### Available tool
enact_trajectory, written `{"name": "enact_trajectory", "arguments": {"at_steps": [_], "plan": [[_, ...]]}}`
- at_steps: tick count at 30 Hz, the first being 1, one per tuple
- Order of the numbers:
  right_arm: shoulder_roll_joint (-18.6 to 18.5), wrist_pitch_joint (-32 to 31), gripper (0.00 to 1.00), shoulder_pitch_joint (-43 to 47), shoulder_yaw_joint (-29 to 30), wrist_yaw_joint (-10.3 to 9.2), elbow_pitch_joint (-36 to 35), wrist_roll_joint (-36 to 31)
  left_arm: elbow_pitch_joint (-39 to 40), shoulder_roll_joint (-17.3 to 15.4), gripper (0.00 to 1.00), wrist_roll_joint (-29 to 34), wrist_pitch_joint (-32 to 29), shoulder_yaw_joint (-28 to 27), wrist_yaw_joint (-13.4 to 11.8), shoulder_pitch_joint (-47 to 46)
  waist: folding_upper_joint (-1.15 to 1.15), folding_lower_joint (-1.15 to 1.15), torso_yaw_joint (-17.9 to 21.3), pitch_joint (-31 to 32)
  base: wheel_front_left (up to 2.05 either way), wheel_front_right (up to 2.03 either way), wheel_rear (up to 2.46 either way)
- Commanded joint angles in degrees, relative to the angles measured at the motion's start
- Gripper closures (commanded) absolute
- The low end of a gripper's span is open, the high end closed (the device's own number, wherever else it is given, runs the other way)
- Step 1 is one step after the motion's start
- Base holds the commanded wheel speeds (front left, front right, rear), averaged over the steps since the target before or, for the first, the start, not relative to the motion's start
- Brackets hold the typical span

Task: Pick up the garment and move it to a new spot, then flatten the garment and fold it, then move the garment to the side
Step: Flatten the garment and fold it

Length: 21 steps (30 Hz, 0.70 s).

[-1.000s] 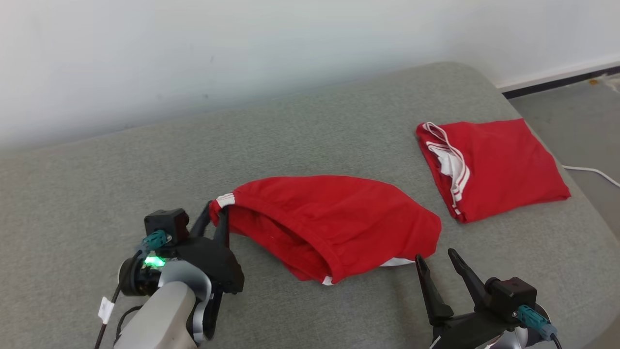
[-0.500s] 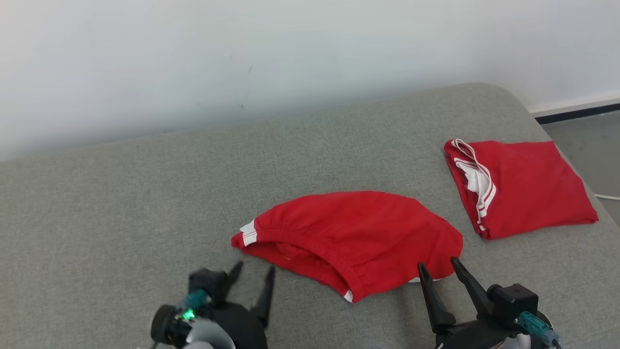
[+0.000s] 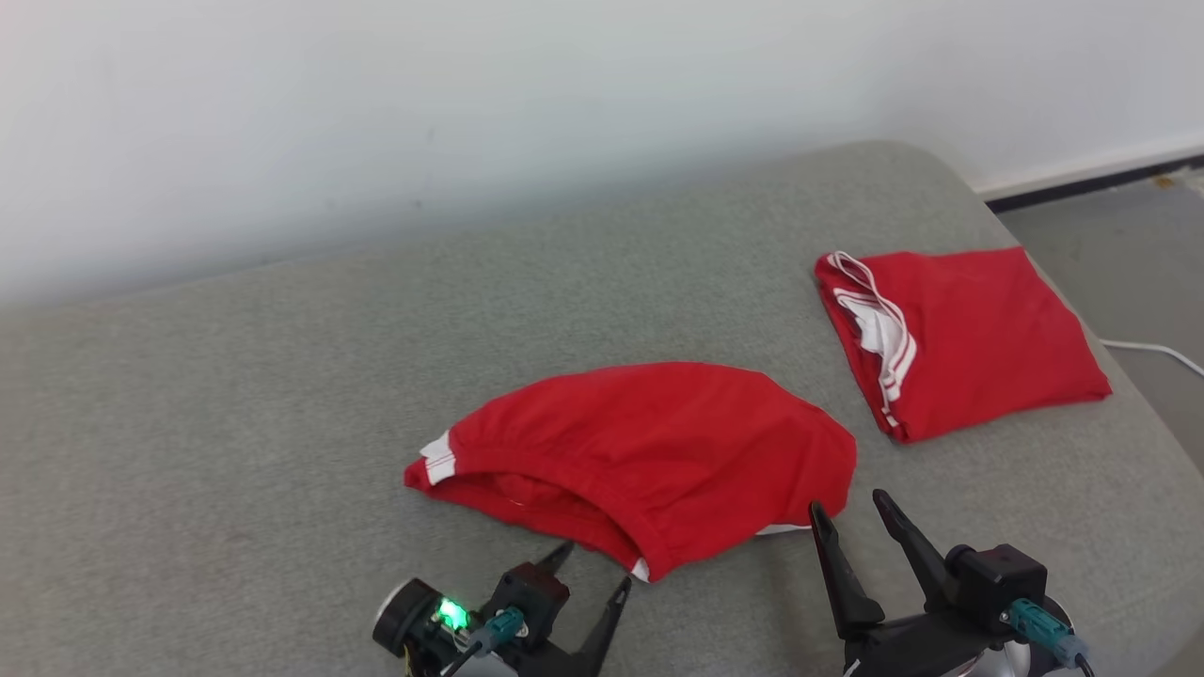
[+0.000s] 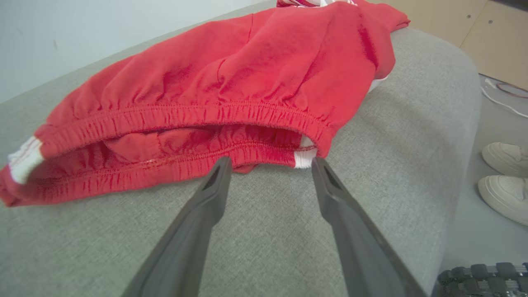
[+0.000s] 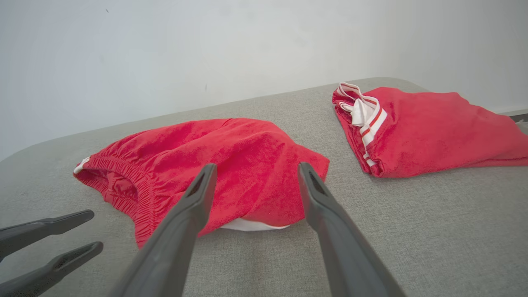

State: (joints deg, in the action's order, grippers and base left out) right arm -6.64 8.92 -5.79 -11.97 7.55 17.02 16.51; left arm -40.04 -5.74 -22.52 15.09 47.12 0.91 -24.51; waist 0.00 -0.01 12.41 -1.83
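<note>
Grey couch (image 3: 282, 376): left pincer (image 3: 594, 564), wide at 6 o'clock of the shorts (image 3: 658, 442), should nip both layers of the waistband (image 4: 185, 117); right pincer (image 3: 847, 501) wide too.

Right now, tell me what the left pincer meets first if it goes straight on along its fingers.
The open left pincer would likely meet the lower waistband of the red garment, just ahead; exact depth is unclear.

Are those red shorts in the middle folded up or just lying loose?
Loose, not folded. The red shorts lie rumpled and rounded, their elastic waistband gaping open toward the robot.
</note>
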Motion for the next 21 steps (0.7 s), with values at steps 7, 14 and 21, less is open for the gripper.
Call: {"name": "enact_trajectory", "arguments": {"at_steps": [7, 14, 21], "plan": [[0.4, 0.84, 0.0, -1.07, 0.76, -0.15, -0.42, -0.28, -6.69, -0.34, 0.0, 3.97, 0.02, 1.09, -2.13, -5.29, 0.0, 0.01, 5.11, -4.66, 0.0, 0.0, 0.0], [0.98, 2.01, 0.0, -1.73, 1.21, -0.15, 0.73, 0.02, -9.89, 0.12, 0.0, 4.41, 0.02, 1.16, -1.14, -7.93, 0.0, 0.01, 6.44, -5.94, 0.0, 0.0, 0.0], [1.42, 2.32, 0.0, -2.41, 0.76, -0.15, 1.52, -0.18, -7.97, 0.92, 0.31, 2.83, 0.02, -0.81, 0.29, -8.12, 0.0, 0.01, 6.06, -5.68, 0.0, 0.0, 0.0]]}}
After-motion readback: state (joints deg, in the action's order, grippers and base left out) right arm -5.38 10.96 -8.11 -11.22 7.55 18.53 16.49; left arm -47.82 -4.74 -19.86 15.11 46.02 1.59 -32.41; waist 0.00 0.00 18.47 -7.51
